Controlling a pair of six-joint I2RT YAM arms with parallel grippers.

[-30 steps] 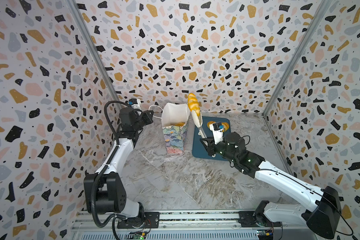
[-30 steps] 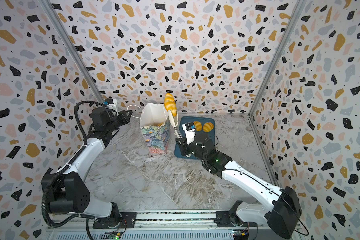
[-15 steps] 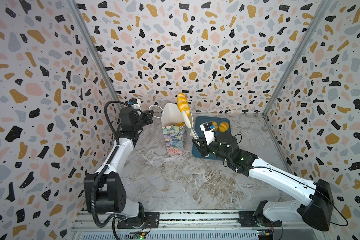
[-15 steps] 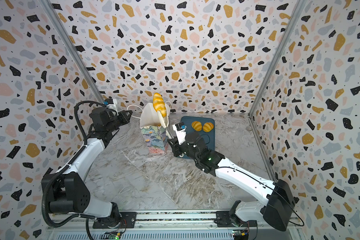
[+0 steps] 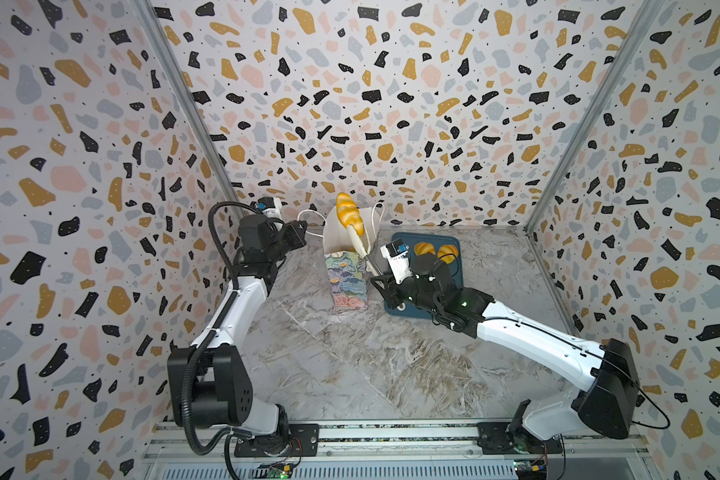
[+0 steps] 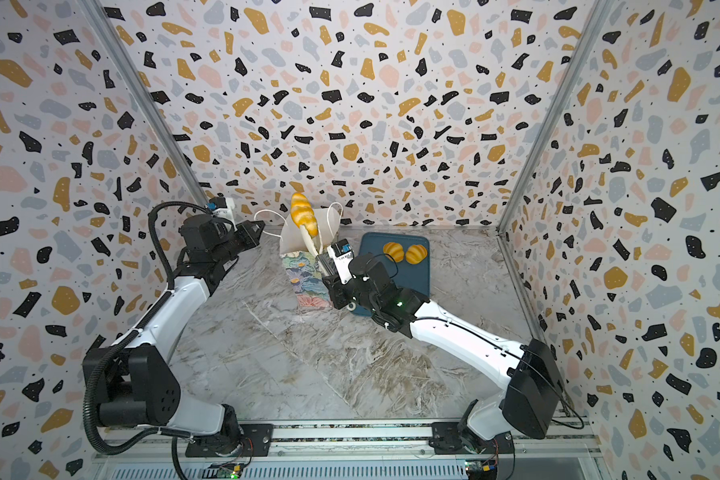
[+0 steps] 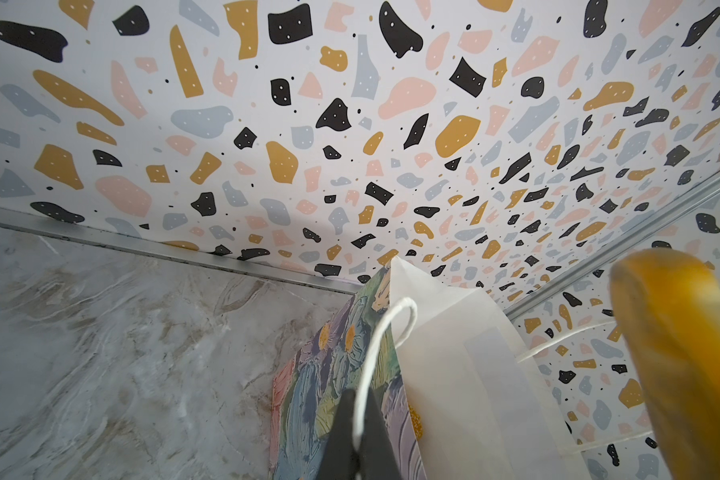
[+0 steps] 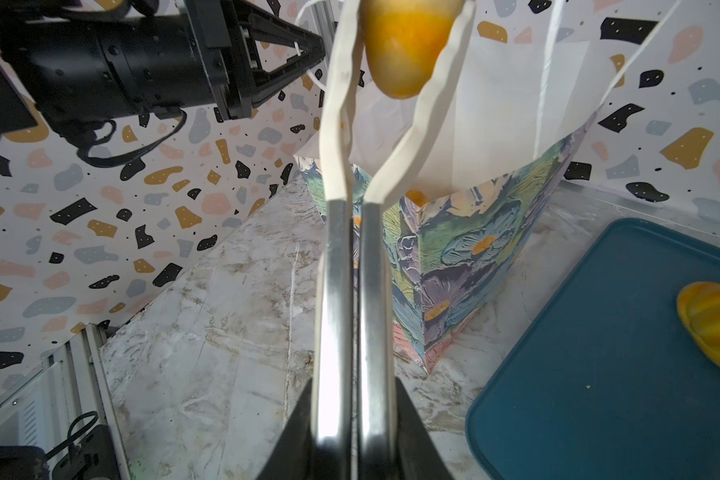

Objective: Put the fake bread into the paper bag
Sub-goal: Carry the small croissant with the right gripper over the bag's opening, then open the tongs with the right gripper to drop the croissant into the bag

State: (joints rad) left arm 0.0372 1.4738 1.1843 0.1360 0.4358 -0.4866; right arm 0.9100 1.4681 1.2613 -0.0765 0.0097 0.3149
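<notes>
Hovering over the paper bag, one fake bread roll is gripped in tongs clenched by the right tool, the bag's cord handle being pinched in the left tool, apparently for steadiness; two rolls are left on the tray.

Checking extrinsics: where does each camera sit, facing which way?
Both top views: high in front, looking down at table; left arm, right arm show.
Left wrist: on left arm, facing paper bag; left gripper pinches its cord handle.
Right wrist: on right arm, looking along tongs at bread roll; right gripper shows.
Shared: all see paper bag and bread roll.
</notes>
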